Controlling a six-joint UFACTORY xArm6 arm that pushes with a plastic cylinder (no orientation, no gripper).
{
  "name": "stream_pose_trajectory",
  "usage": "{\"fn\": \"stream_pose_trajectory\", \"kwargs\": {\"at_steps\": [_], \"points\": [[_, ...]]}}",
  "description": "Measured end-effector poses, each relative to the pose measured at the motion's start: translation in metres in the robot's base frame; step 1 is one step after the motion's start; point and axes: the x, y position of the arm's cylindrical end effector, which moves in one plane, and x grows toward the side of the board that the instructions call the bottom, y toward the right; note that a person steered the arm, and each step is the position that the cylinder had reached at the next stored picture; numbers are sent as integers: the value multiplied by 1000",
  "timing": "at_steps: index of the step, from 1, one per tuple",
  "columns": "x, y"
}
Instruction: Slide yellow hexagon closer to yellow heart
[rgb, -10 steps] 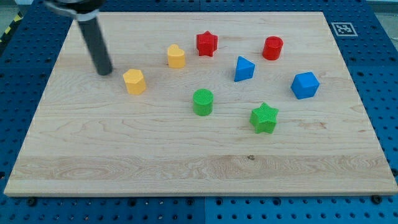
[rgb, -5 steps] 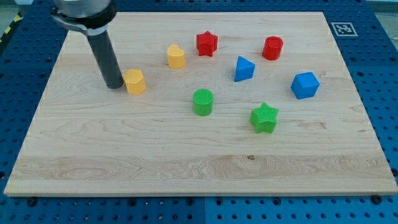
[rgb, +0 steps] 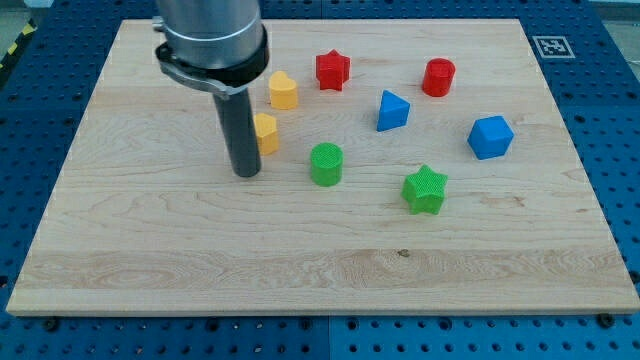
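Yellow hexagon (rgb: 266, 132) shoved rightward since half-second ago, now near yellow heart (rgb: 284, 90). My tip (rgb: 245, 173) touching hexagon's left-bottom side. No claw fitted, nothing grasped. Task nearly complete.

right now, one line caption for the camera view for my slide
My tip beside the yellow hexagon, just below the yellow heart.

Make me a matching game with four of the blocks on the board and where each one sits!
Blocks:
1. yellow hexagon
2. red cylinder
3. green star
4. blue cube

Places:
A. nearest the view's right edge
B. partly hidden behind the rod, just right of my tip
C. lowest block in the view
D. near the view's top, right of the red star

Pairs: 1-B, 2-D, 3-C, 4-A
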Motion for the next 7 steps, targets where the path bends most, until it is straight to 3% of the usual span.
{"fn": "stream_pose_trajectory", "kwargs": {"at_steps": [3,7], "points": [[-15,-23],[-59,8]]}}
